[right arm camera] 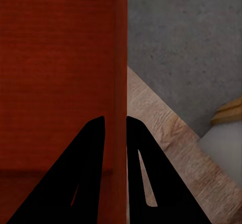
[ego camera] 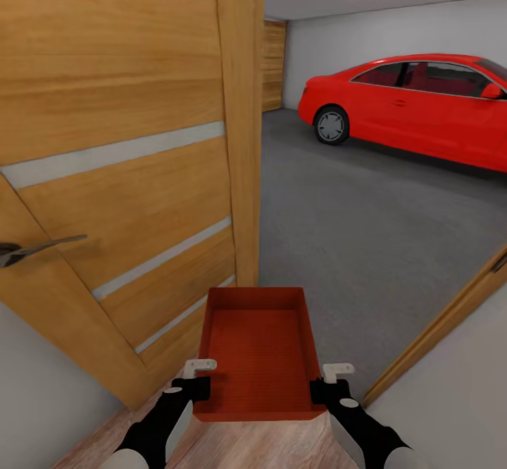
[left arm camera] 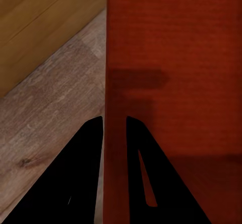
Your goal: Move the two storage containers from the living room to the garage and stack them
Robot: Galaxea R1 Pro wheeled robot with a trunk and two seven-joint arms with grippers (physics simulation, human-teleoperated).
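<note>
Red car (ego camera: 422, 110) front cut off; door handle (ego camera: 35, 249) cropped.

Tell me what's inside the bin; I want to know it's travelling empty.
Inside the bin shows just its bare ribbed bottom. Both grippers clamp its side walls, covering little.

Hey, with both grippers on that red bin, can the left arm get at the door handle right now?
Probably not: the left gripper is clamped on the storage container's wall, so reaching the door handle means letting go first.

Ribbed matt container (ego camera: 257, 346), wood-grain door (ego camera: 113, 138)
</note>
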